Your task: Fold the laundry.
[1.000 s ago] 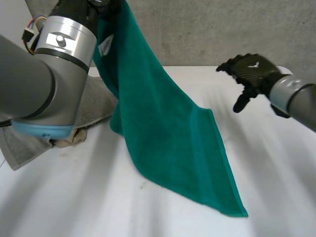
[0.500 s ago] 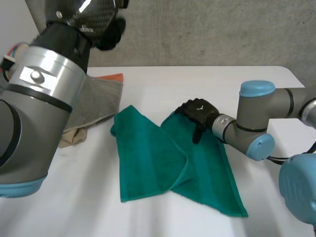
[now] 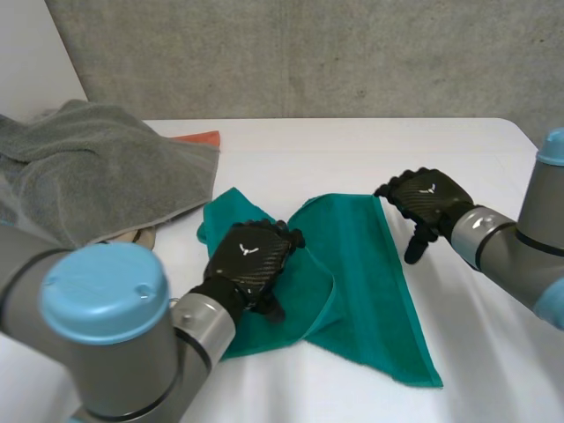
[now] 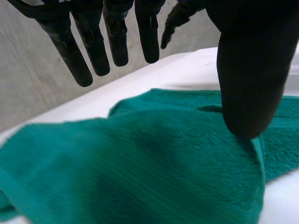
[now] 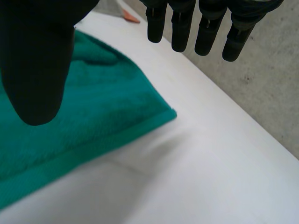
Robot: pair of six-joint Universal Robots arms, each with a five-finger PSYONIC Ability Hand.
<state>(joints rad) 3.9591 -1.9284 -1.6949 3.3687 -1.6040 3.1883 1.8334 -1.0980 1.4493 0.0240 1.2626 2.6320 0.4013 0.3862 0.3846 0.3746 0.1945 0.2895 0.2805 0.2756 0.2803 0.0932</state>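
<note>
Green towel [image 3: 352,282] now lies mid-table in a loose, crooked fold, released by the left hand [image 3: 251,260], which has dropped to hover above its 9 o'clock flap, fingers relaxed, gripping nothing. Right hand [image 3: 427,201] has slid off to the 2 o'clock corner, fingers straight, empty. Fold likely needs squaring. Count: one green towel, one grey towel [image 3: 106,167] at 10 o'clock, two hands.

Towel [image 3: 357,291] on table [image 3: 498,352] (pile [image 3: 97,167] leftward)
</note>
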